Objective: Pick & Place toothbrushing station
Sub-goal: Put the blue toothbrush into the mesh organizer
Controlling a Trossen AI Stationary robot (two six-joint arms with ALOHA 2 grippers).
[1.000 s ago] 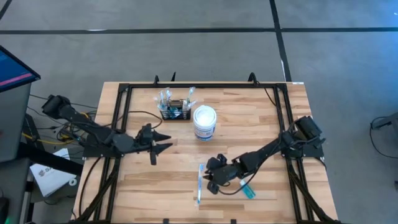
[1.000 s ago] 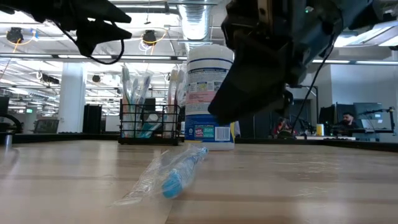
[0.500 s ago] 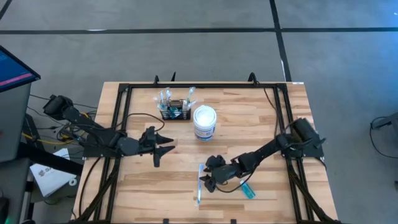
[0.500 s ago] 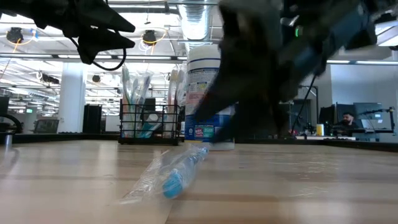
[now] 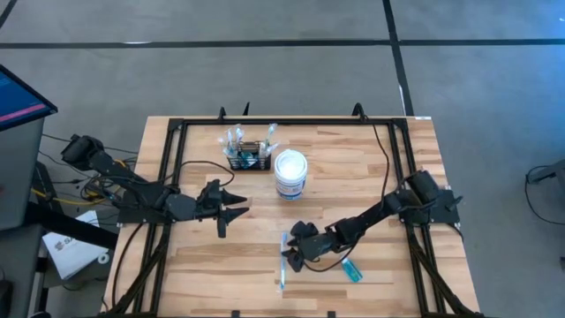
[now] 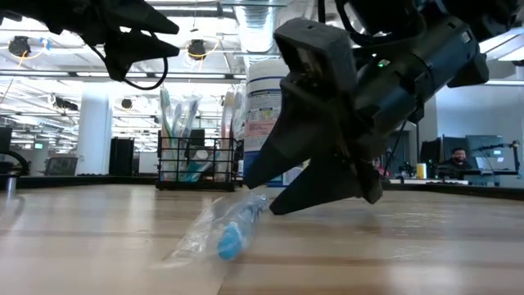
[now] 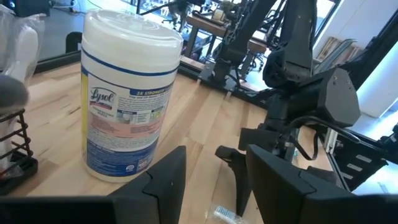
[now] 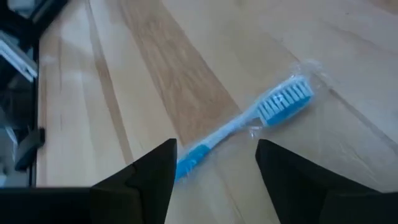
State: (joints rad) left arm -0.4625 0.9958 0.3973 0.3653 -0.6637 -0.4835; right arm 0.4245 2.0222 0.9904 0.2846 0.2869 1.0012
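Our right gripper [image 5: 288, 257], fingers spread and empty, descends over the blue plastic-wrapped toothbrush [image 8: 249, 124]; next we must close on its handle. Beyond it, the black wire-mesh toothbrushing station [image 5: 248, 159] awaits on the worktop [image 5: 371, 177].

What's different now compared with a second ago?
The right gripper slid left and dropped low over the wrapped toothbrush, jaws now wide open astride its handle, nothing gripped. The left gripper barely shifted, jaws open. The black rack, white tub and teal packet stayed put.
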